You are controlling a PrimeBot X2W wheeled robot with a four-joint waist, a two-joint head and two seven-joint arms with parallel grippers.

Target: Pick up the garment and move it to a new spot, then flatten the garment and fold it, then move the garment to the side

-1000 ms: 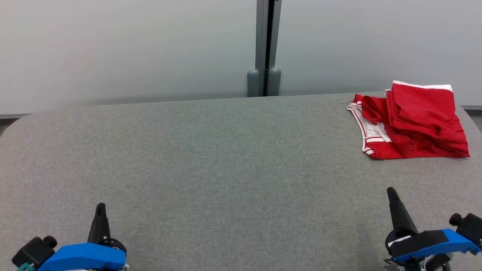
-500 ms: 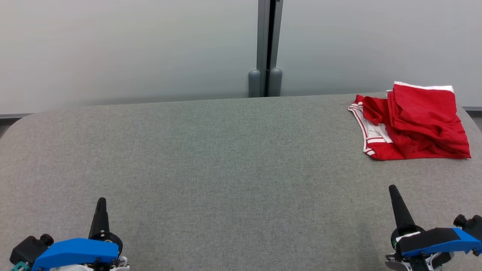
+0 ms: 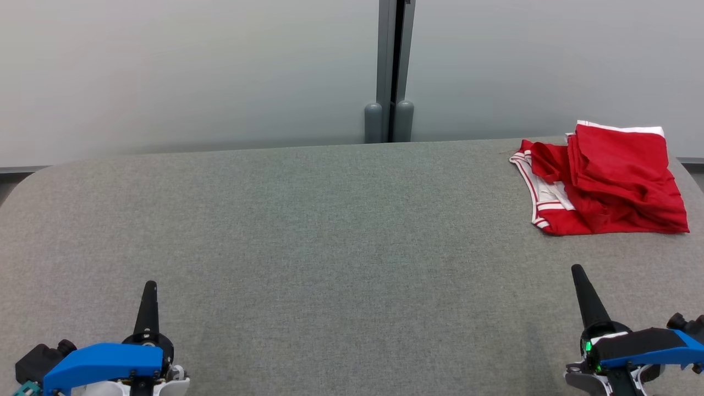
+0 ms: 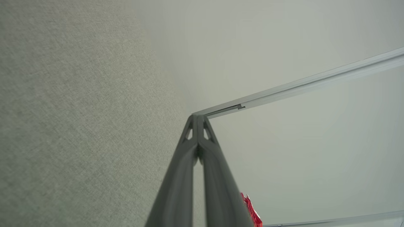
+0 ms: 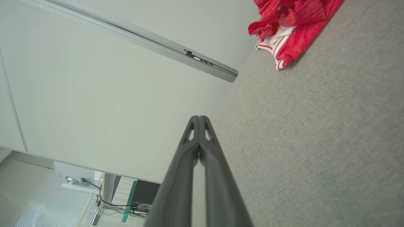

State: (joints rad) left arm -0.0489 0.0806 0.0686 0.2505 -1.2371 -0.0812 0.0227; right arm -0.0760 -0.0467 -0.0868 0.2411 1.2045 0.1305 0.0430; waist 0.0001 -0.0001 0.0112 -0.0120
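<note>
While the left gripper [image 3: 149, 285] and the right gripper [image 3: 576, 269] both hang in the air, closed tight and holding nothing, the red garment [image 3: 605, 181] lies bunched on the grey table [image 3: 330, 231]. It is ahead of the right gripper and a little to its right, with bare table between. It is far off to the right of the left gripper, so the right gripper looks better placed to reach it. Its long side runs left to right. The table is grey cloth, with a pale wall [image 3: 192, 71] behind.
</note>
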